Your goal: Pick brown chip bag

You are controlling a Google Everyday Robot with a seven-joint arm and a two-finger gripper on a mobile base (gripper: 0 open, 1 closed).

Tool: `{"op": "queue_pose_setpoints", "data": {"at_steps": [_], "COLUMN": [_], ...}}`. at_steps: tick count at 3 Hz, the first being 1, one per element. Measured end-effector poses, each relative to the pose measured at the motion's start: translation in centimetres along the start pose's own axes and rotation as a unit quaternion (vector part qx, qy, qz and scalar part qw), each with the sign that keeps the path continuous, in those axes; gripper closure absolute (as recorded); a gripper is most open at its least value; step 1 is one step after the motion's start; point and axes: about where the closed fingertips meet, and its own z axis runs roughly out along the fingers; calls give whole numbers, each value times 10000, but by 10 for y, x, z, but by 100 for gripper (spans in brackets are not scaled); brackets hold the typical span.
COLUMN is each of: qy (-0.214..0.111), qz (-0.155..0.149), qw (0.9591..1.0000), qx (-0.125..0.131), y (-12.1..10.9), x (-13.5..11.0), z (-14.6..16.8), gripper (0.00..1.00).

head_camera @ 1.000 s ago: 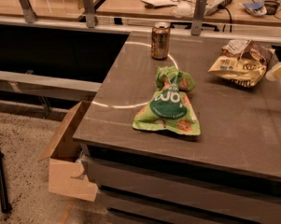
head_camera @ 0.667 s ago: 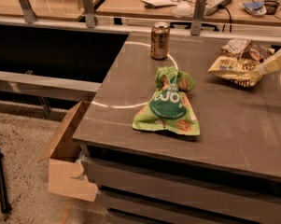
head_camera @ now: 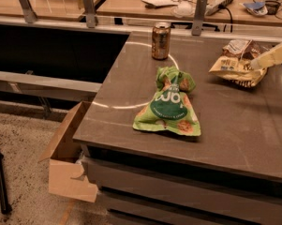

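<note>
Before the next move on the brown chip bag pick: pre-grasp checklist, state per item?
1. Target found: brown chip bag lies at the table's far right. Ok.
2. Gripper at target: it comes in from the right edge, with its tip over the bag's right end. Ok.
3. Hold on the bag secured: not ok.
4. Green snack bag apart from the target: ok.
5. Brown drink can upright and well left of the target: ok.
6. Bag lifted: not ok, it rests on the table.
</note>
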Motion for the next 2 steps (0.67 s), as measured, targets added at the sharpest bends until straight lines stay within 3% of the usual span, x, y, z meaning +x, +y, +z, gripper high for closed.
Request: {"op": "queue_pose_setpoints", "data": {"at_steps": [1, 2], "qy": [89, -131], "qz": [331, 359], "qw": [9994, 9982], "qx": [83, 452], "y": [7, 11], "x": [14, 22], "z": [15, 41], "gripper": [0, 0]}}
